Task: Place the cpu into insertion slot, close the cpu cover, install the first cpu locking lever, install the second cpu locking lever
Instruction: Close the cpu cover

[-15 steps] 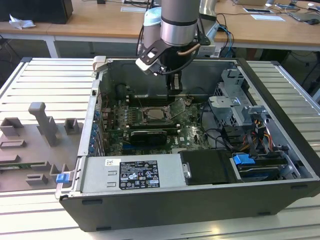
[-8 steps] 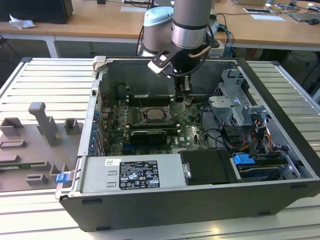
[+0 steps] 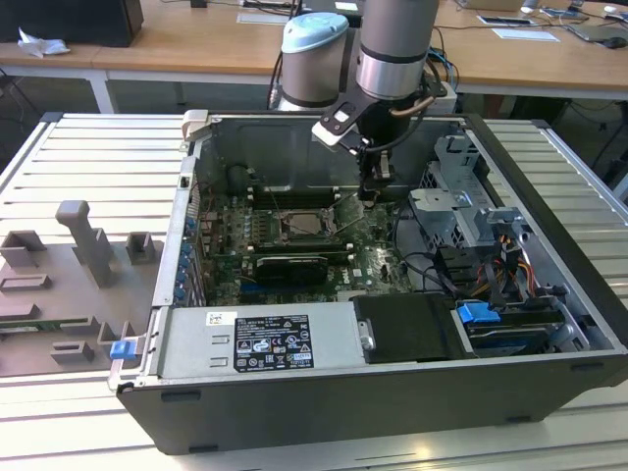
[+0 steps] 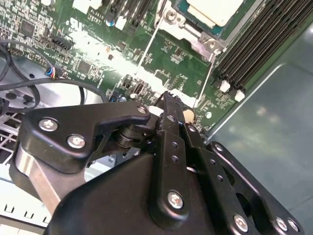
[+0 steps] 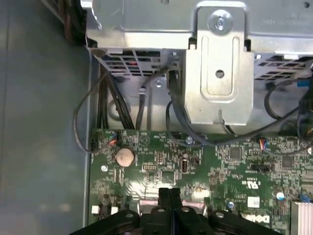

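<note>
The end effector (image 3: 378, 189) hangs low inside the case (image 3: 324, 402), fingers together with nothing visibly between them, tips just beside the free end of 1 thin lever (image 4: 206, 78); that placement suggests the lever work is in hand. The second wrist view shows the cpu (image 4: 215, 10) seated in the slot (image 3: 302, 226), the cover (image 4: 188, 34) apparently down around it, and both levers unlatched. The exterior view shows the case lying on the table (image 3: 88, 167).
</note>
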Available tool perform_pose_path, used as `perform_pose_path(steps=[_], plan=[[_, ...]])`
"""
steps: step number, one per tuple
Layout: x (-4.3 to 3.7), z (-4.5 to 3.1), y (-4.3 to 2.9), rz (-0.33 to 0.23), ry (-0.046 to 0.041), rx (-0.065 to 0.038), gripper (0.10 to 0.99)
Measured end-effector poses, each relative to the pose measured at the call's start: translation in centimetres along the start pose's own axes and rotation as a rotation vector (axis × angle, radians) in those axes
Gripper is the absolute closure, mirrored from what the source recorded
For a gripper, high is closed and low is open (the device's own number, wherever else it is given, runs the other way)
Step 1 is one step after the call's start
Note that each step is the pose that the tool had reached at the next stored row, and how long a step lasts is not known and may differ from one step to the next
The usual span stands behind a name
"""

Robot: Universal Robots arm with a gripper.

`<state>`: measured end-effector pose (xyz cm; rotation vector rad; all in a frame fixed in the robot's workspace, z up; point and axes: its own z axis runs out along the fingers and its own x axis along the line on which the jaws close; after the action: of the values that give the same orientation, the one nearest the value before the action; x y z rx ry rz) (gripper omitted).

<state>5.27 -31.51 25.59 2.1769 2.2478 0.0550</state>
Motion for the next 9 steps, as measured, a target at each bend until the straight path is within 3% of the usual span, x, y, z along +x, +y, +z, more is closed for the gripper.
perform_pose_path(steps=[9], plan=[[-0.02,0.41,1.05,0.0,-0.0001,0.0,0.98]])
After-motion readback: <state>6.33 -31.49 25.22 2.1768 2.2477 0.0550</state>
